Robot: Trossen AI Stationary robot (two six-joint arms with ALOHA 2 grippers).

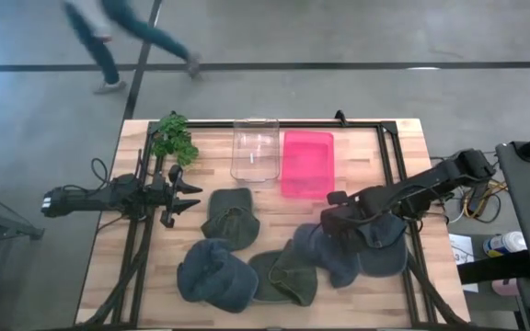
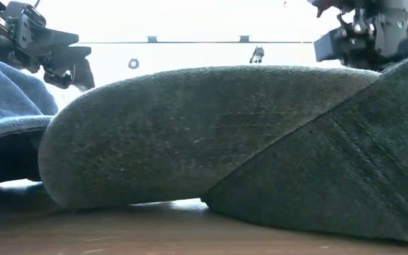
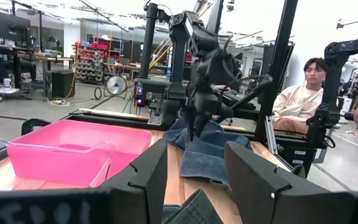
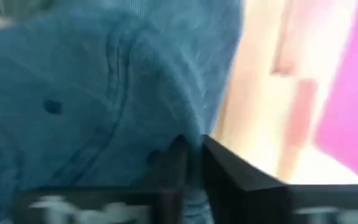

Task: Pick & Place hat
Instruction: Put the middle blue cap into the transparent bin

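Note:
Several caps lie on the wooden table: two green ones (image 1: 230,218) (image 1: 283,276), a blue one (image 1: 213,273) and a pair of blue denim caps (image 1: 352,250) at the right. My right gripper (image 1: 332,219) stands over the denim pair, pointing down, shut on the nearer denim cap (image 3: 205,155). My left gripper (image 1: 190,195) hovers open at the table's left, beside the green cap and touching nothing. In the low view a green cap (image 2: 211,134) fills the picture. My right gripper pinches the blue denim cap's cloth at its edge toward the pink bin (image 4: 166,140) between its two fingers (image 4: 229,171). It comes from above, pointing down. The cap rests on the table and on the other denim cap; one layer or several, I cannot tell.
A pink bin (image 1: 307,164) and a clear bin (image 1: 254,149) stand side by side at the table's far edge, with a green plant (image 1: 173,138) to their left. A black frame rail (image 1: 396,175) runs around the table. A person sits beyond the table (image 3: 303,93); another walks past (image 1: 118,37).

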